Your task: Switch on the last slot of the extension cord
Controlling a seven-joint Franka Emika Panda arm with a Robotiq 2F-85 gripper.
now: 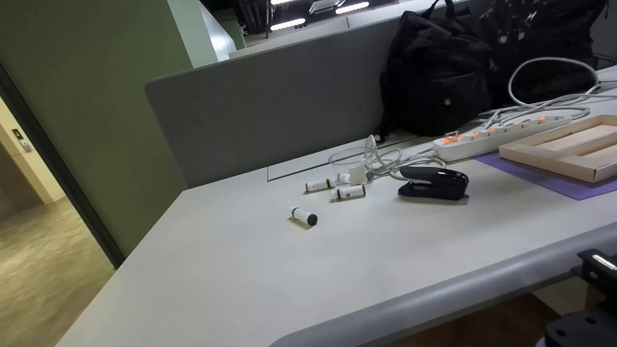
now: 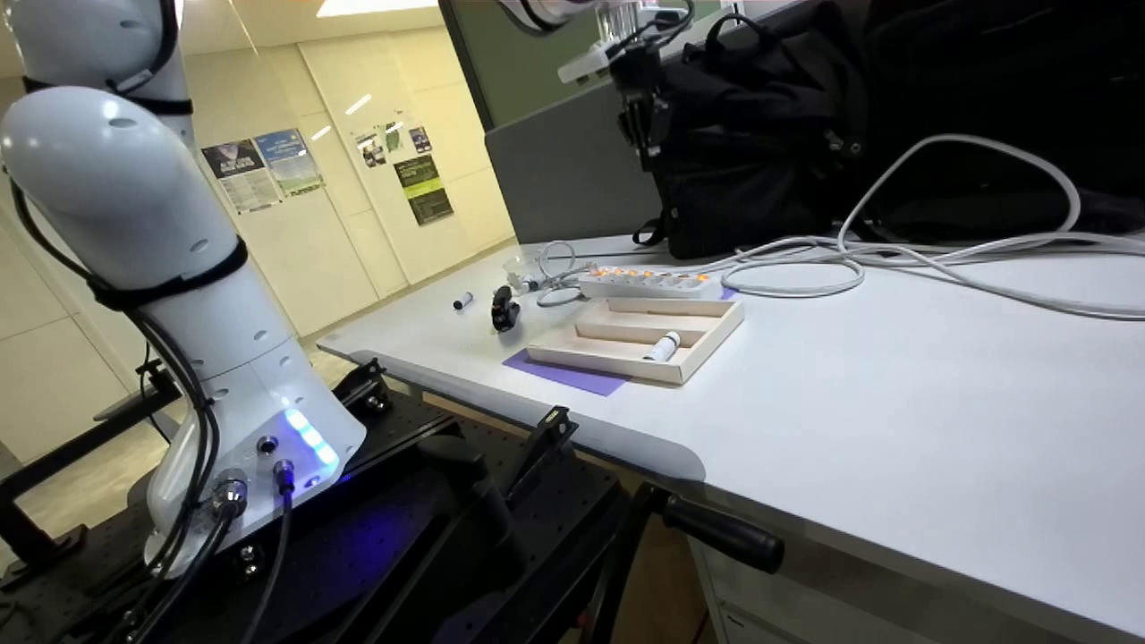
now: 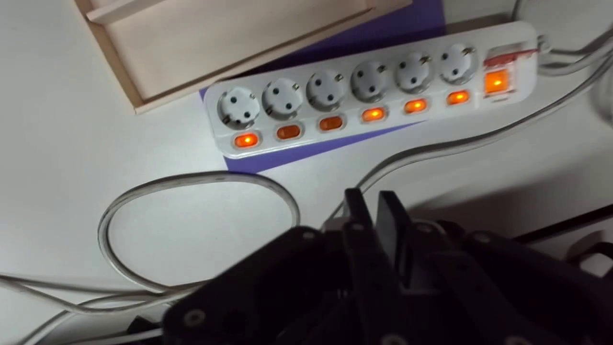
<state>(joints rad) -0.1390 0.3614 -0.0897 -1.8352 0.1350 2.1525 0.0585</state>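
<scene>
The extension cord is a long white power strip on the table in both exterior views (image 1: 465, 153) (image 2: 640, 287), and it spans the upper wrist view (image 3: 349, 103). In the wrist view, the switch at its left end (image 3: 246, 140) glows orange. The two switches beside it (image 3: 289, 132) (image 3: 330, 123) are dark. The other switches, including the main switch (image 3: 497, 82) at the right end, glow. My gripper (image 3: 371, 192) is empty, its fingers a narrow gap apart. In an exterior view the gripper (image 2: 650, 164) hangs above the strip, pointing down and touching nothing.
A pale wooden tray (image 2: 617, 362) on a purple sheet (image 2: 572, 377) lies beside the strip and holds a small bottle (image 2: 663, 347). White cable loops (image 3: 167, 182) lie close by. A black stapler (image 1: 434, 184), several small bottles (image 1: 303, 216) and black backpacks (image 1: 434, 72) are near.
</scene>
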